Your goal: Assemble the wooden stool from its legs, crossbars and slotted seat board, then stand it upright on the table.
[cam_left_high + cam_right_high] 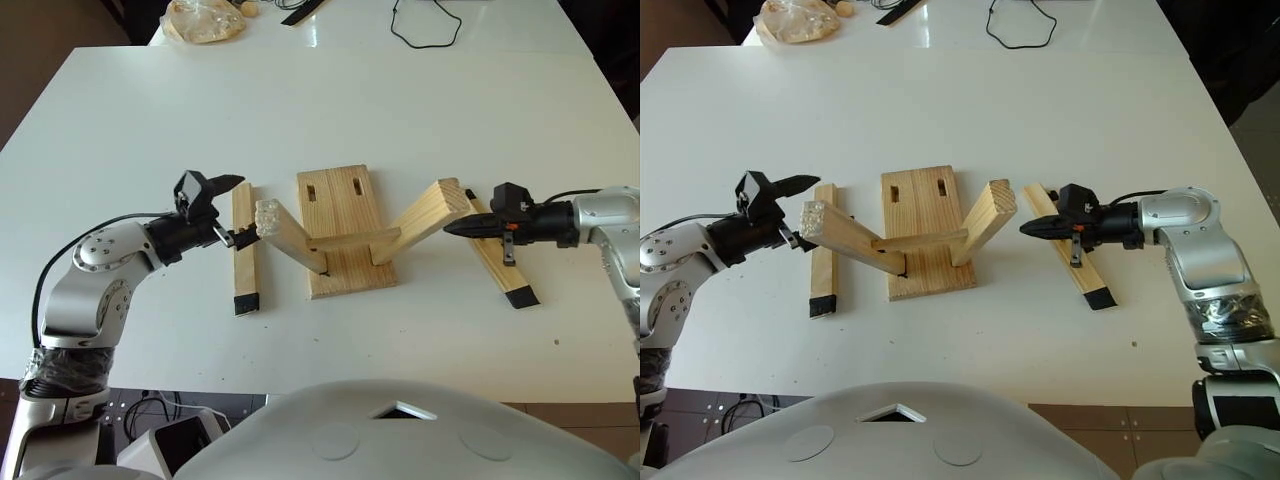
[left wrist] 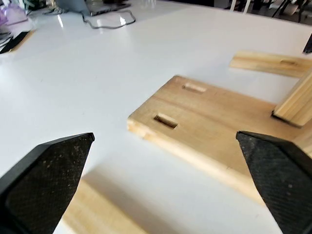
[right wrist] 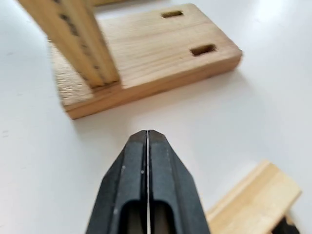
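Apparently half-assembled stool (image 1: 342, 215), pale wood.

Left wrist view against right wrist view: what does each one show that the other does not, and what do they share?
Left wrist view alone: the left fingers, wide open, a loose leg under them, and a cable far off on the table. Right wrist view alone: the right fingers, shut and empty, over the table. Both: the board, lying flat, with its two slots empty.
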Motion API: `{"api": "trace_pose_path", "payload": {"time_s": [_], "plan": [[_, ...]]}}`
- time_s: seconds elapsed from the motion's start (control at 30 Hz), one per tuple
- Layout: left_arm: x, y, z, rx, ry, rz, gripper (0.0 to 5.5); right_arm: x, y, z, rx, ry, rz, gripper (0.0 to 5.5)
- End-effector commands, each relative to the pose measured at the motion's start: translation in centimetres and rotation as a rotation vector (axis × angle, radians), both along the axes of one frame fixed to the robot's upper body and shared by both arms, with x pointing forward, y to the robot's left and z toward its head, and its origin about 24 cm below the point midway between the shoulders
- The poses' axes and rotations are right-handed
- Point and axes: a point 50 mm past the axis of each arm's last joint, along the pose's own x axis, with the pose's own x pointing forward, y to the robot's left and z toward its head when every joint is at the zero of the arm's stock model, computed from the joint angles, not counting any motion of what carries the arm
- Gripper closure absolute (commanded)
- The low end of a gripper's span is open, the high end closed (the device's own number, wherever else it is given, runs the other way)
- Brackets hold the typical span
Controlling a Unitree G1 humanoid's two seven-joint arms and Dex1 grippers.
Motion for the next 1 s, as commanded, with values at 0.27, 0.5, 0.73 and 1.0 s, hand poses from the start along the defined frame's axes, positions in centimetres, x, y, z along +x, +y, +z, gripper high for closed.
{"api": "trace_pose_path", "payload": {"time_s": [0.27, 0.5, 0.73, 1.0], "plan": [[-4.9, -5.7, -3.9, 0.058, 0.114, -0.186, 0.1, -5.8, 1.2, -3.0, -0.09, 0.187, 0.201, 5.48], [-5.1, -9.3, -4.4, 0.003, 0.126, -0.295, 0.1, -4.8, 3.3, -4.4, -0.058, 0.142, 0.116, 5.48], [-4.2, -12.6, -3.7, -0.008, 0.09, -0.434, 0.1, 0.1, 4.5, -4.6, -0.058, 0.022, -0.014, 5.48], [-2.0, -13.7, -3.3, -0.003, 0.083, -0.466, 0.1, 3.1, 4.8, -5.6, -0.079, -0.055, -0.111, 5.48]]}}
